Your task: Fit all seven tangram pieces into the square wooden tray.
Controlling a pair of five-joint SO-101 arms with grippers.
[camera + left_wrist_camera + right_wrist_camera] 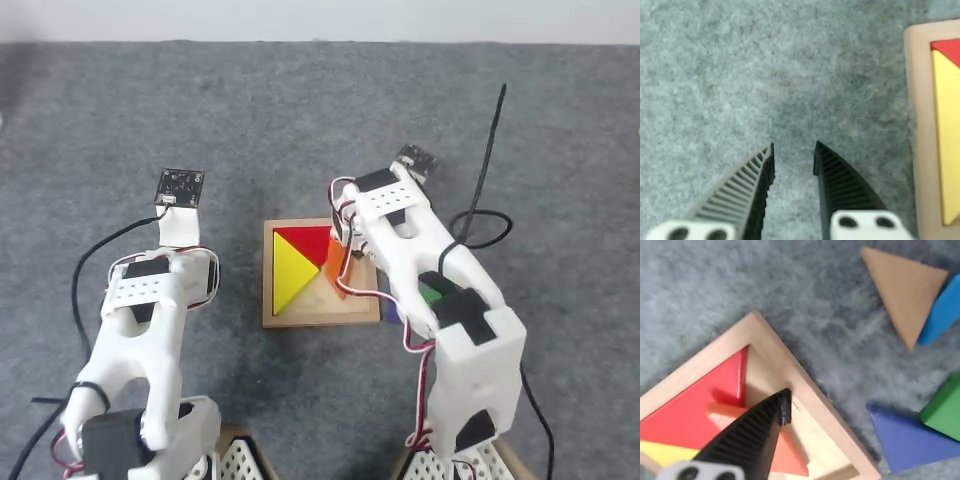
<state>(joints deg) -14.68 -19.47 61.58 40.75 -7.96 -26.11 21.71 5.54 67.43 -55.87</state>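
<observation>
Left gripper (794, 147), spread, over bare carpet (740, 75) beside tray (915, 100) rim. Right gripper (784, 407) just inside rim, over orange piece (790, 452); closure cannot be told.

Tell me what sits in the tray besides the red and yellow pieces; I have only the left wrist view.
Observer: An orange piece lies in the tray, next to the red triangle.
Operator: Say where the other arm is.
Observer: The right gripper hangs over the tray's right side in the high view, above that orange piece.
Operator: List what is outside the tray.
Observer: Four pieces lie on the carpet beyond that side: a tan triangle, a light blue piece, a dark blue triangle and a green piece.
</observation>
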